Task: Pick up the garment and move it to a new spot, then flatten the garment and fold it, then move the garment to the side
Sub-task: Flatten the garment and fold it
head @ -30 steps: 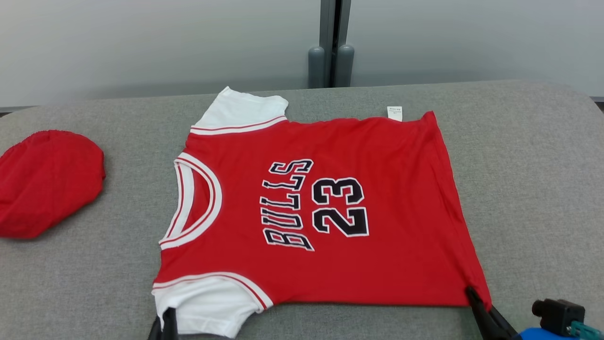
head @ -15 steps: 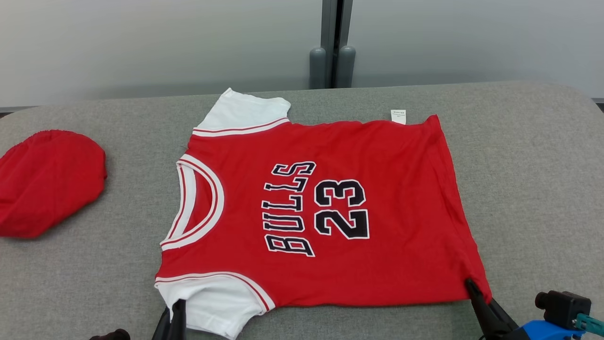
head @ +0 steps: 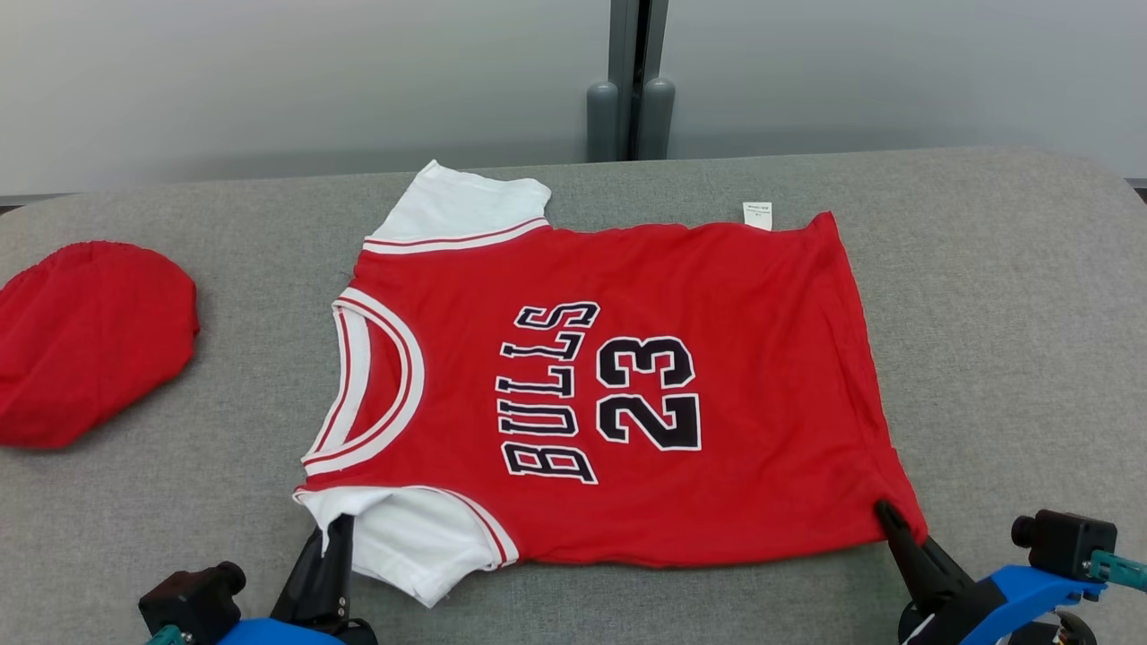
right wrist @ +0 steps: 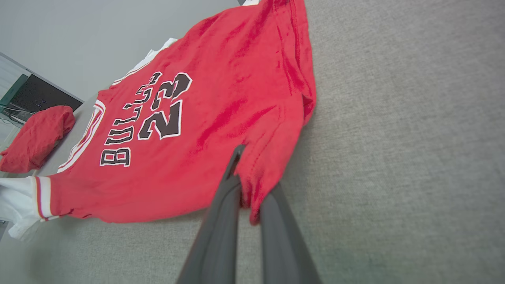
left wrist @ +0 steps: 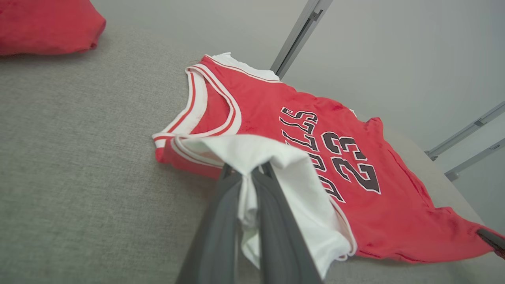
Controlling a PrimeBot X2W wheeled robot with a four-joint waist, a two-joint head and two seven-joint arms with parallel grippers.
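Note:
The garment point(head: 618, 385) is a red jersey with white sleeves and "BULLS 23" in black, lying flat on the grey padded table point(head: 1004, 296), collar to the left. My left gripper point(head: 336, 530) is shut on the near white sleeve point(left wrist: 272, 165), which is lifted and bunched over the fingers point(left wrist: 221, 221). At the near right hem corner, my right gripper point(head: 883, 512) is shut on the red fabric point(right wrist: 252, 185), raised slightly off the table. The jersey's far sleeve point(head: 457, 210) and a small white tag point(head: 755, 215) rest at the far edge.
A rumpled red cloth point(head: 85, 340) lies at the table's left side, also in the left wrist view point(left wrist: 47, 23). A grey wall with a vertical post point(head: 632, 81) stands behind the table. Bare grey padding extends right of the jersey.
Both grippers have moved forward, away from me, carrying the near sleeve and near hem corner inward over the table. The near edge of the jersey has lifted and shifted toward the far side.

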